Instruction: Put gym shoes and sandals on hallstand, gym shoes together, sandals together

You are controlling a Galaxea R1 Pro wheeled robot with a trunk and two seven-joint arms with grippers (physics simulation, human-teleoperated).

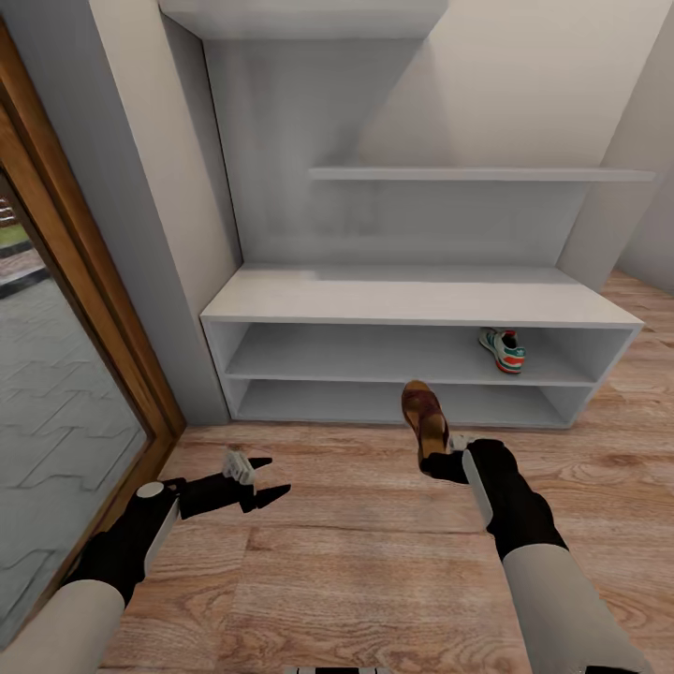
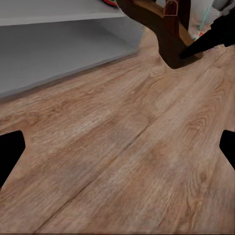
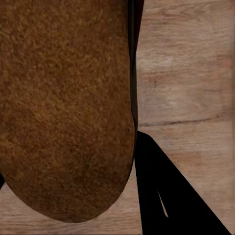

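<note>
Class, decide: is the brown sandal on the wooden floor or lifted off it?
Lifted. The brown sandal hangs toe-up in the right gripper, above the wood-plank floor, before the grey rack.

We are looking for words, numbers and signs, and we are finding none that we can read. The gym shoe [image 1: 504,349] on the hallstand [image 1: 412,304] is showing green stripes and red bits, but no name or letters. The brown sandal [image 1: 424,417] is showing no label. The grey shelves, the walls and the wood floor [image 1: 374,562] are bare of any writing.
</note>
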